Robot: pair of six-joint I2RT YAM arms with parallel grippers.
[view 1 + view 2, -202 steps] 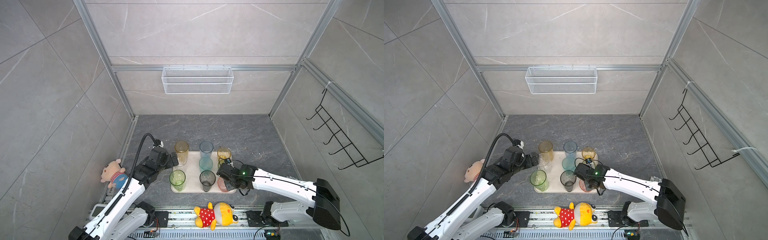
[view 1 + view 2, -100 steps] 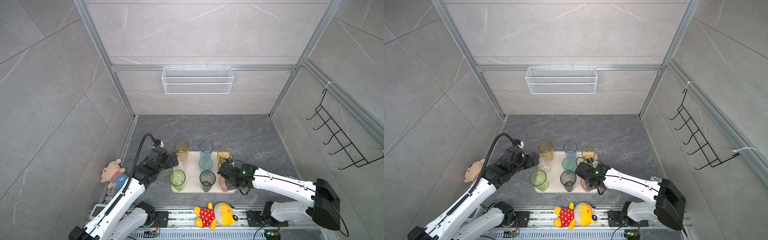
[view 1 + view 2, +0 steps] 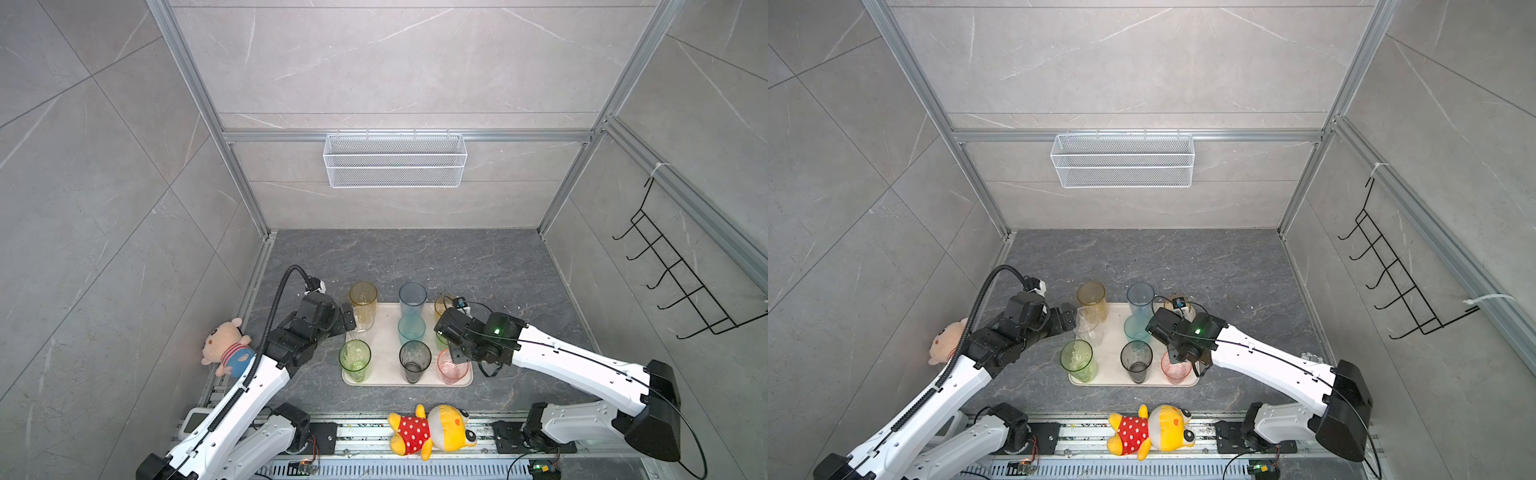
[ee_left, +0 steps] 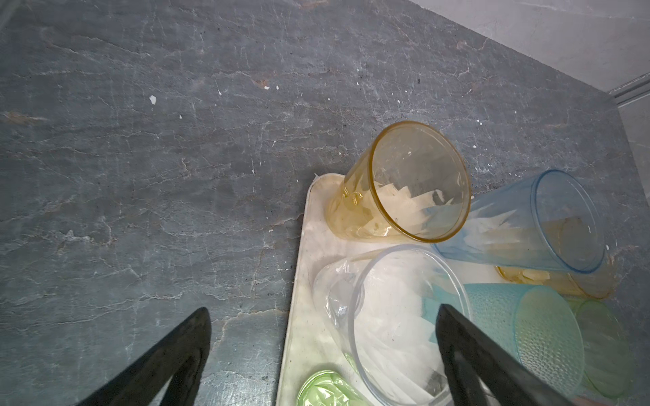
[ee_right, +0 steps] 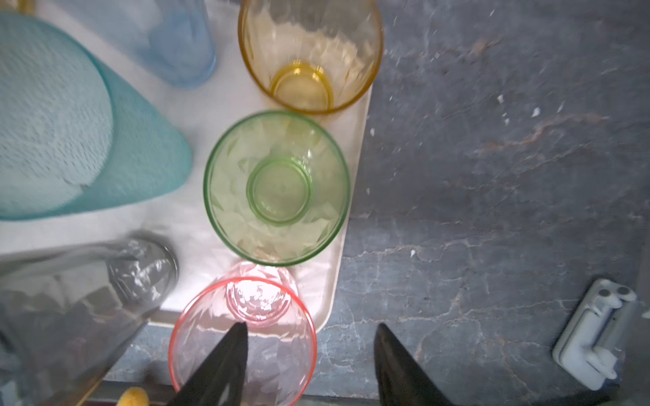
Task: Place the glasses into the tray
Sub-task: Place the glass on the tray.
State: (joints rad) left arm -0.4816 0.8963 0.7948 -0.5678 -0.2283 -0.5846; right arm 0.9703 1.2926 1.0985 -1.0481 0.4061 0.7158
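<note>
The beige tray lies on the dark floor with several glasses upright on it. Among them are amber, pale blue, teal, green, smoke-grey, pink and clear. My right gripper is open over the pink glass at the tray's near right corner. One finger is inside the rim, the other outside over the floor. My left gripper is open wide at the tray's left edge, one finger over the clear glass.
A second green glass and a yellow one stand in line behind the pink one. Plush toys lie at the front and left. A wire basket and hooks hang on the walls.
My right gripper's jaws have opened and let go of the pink glass, which stands on the tray. The left arm has not moved.
</note>
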